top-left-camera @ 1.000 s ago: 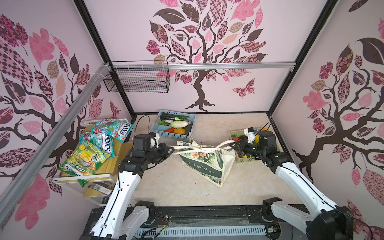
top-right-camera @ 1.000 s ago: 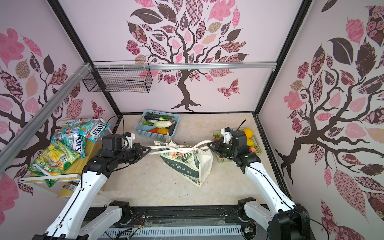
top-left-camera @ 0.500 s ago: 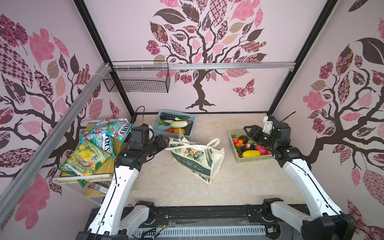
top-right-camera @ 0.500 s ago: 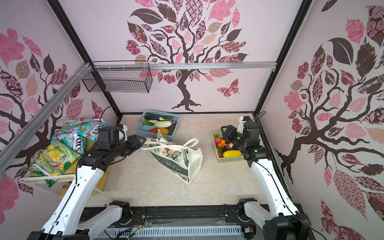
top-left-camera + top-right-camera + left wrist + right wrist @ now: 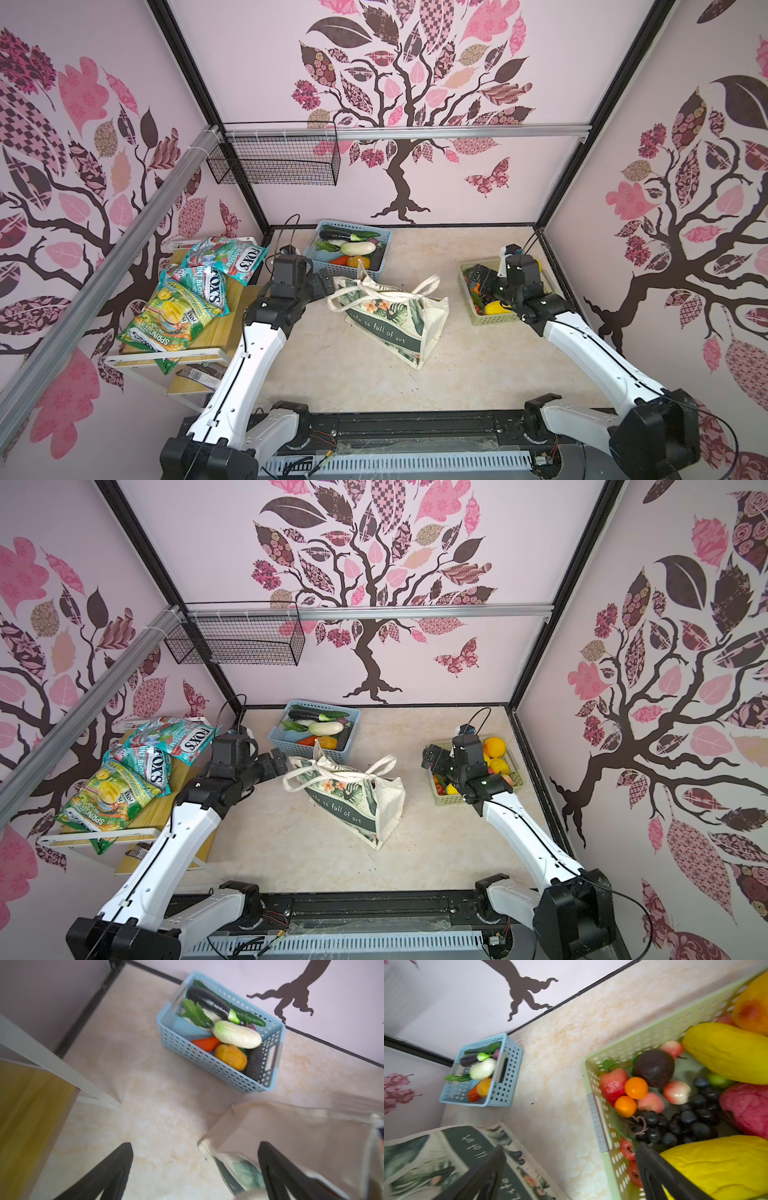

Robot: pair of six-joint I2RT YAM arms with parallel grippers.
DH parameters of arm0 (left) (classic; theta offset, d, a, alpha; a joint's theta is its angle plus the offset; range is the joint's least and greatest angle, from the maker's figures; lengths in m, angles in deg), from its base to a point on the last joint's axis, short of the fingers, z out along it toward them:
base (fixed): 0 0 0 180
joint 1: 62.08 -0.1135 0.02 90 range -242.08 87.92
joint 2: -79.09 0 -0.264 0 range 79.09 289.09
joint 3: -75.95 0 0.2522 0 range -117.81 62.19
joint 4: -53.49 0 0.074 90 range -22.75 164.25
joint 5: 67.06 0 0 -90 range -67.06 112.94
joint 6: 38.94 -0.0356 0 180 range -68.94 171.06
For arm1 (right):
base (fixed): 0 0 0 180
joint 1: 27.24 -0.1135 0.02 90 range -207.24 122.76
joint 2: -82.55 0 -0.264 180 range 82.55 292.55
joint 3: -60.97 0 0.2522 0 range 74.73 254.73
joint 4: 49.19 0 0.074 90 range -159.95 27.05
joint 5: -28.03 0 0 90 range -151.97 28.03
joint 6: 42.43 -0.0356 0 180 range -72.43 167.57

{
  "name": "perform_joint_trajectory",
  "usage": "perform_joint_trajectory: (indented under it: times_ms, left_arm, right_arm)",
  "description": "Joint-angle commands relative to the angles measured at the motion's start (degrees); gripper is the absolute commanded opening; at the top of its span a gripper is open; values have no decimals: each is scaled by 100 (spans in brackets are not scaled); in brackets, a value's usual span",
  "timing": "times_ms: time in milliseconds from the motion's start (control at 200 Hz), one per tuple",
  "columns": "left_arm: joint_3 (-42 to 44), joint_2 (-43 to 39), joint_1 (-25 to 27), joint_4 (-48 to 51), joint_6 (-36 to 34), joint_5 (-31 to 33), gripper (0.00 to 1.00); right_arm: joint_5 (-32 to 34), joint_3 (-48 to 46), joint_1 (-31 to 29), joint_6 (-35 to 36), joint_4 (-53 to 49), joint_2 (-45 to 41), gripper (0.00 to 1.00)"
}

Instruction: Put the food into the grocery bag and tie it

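Left pincer [image 5: 195, 1147] [image 5: 326, 284]: released; its black fingers [image 5: 116, 1167] are spread wide with nothing between them; it hovers just beside the handle end of the bag, near the blue basket
Right pincer [image 5: 570, 1147] [image 5: 478, 279]: released as well; its fingers are wide apart and empty; it hangs over the bag-facing side of the green basket, apart from the bag
Grocery bag: cream canvas grocery bag [image 5: 395, 322] [image 5: 357, 802] with a leaf-and-flower print and a dark green band reading "life is full of art"; it lies slumped on the beige marbled tabletop [image 5: 332, 374] between the two arms, its mouth end toward the blue basket; what it holds cannot be made out
Bag handles: long cream bag handles [image 5: 428, 284] lie gathered over the bag's top and look crossed into a knot; one loop stands up on the right
Vegetables: glossy plastic toy vegetables [image 5: 236, 1033], white, dark purple, green, red and orange, lie heaped in the blue plastic lattice basket [image 5: 386, 241] by the back wall, just behind the bag
Fruits: glossy plastic toy fruits [image 5: 726, 1053], yellow, orange, red and dark grapes, fill the pale green plastic lattice basket [image 5: 494, 320] at the right wall
Shelf: wooden side shelf [image 5: 216, 332] on the left carries bright snack packets [image 5: 178, 307]
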State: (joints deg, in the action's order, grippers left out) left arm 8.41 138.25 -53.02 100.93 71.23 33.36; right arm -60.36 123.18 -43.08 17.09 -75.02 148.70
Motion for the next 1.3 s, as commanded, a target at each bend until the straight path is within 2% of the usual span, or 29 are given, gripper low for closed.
perform_joint_trajectory:
  times_ms: [0, 60, 115, 190, 240, 305, 340, 445, 515, 550, 670, 785, 875, 965, 1030, 1075, 1295]
  left_arm:
    - [1058, -359, -9, -2073, -1408, 740, 97]
    - [1646, -341, -20, -2933, -1963, 610, 97]
    - [2021, -164, -66, -3550, -2165, 560, 97]
    - [2326, 325, -219, -4197, -2179, 515, 97]
    - [2530, 627, -395, -4862, -2084, 415, 97]
    - [3003, 890, -729, -6103, -1776, -96, 97]
    - [3145, 1011, -845, -6436, -1740, -241, 97]
    - [3269, 1464, -914, -7007, -2003, -330, 97]
    - [3370, 1811, -1010, -7485, -1918, -334, 97]
    - [3352, 1927, -1046, -7645, -1797, -288, 97]
    - [3242, 2428, -1188, -8008, -1670, -707, 97]
    - [3394, 3090, -1192, -8897, -1667, -753, 97]
    - [3166, 2952, -1192, -8226, -1702, -783, 97]
    - [3185, 3090, -1180, -8512, -1749, -784, 97]
    - [3105, 2990, -1113, -8139, -1797, -671, 97]
    - [3130, 3038, -1019, -8274, -1859, -504, 97]
    - [3138, 3003, -990, -8253, -1849, -452, 97]
  right_arm:
    - [1003, -199, -8, 387, 385, 213, 100]
    - [1318, -350, -7, 516, 655, 328, 100]
    - [1555, -564, -9, 664, 1031, 387, 100]
    - [1781, -1031, 1, 947, 1877, 386, 100]
    - [1885, -1463, 2, 1431, 2667, 344, 100]
    - [2348, -2025, 50, 2027, 3811, 310, 100]
    - [2490, -2234, 193, 2197, 4231, 318, 100]
    - [2052, -2584, 956, 1876, 4791, 390, 100]
    - [2100, -2818, 1230, 1956, 5340, 677, 100]
    - [2161, -2906, 1239, 2159, 5654, 882, 100]
    - [1932, -3030, 1230, 2549, 6651, 1513, 100]
    - [1214, -3053, 1322, 2512, 7057, 1835, 100]
    - [1210, -3521, 1316, 2622, 8834, 2551, 100]
    - [1205, -3188, 1318, 2514, 7493, 2175, 100]
    - [1222, -3334, 1313, 2580, 8136, 2378, 100]
    - [1226, -3387, 1309, 2595, 8357, 2445, 100]
    - [1213, -3342, 1308, 2569, 8071, 2315, 100]
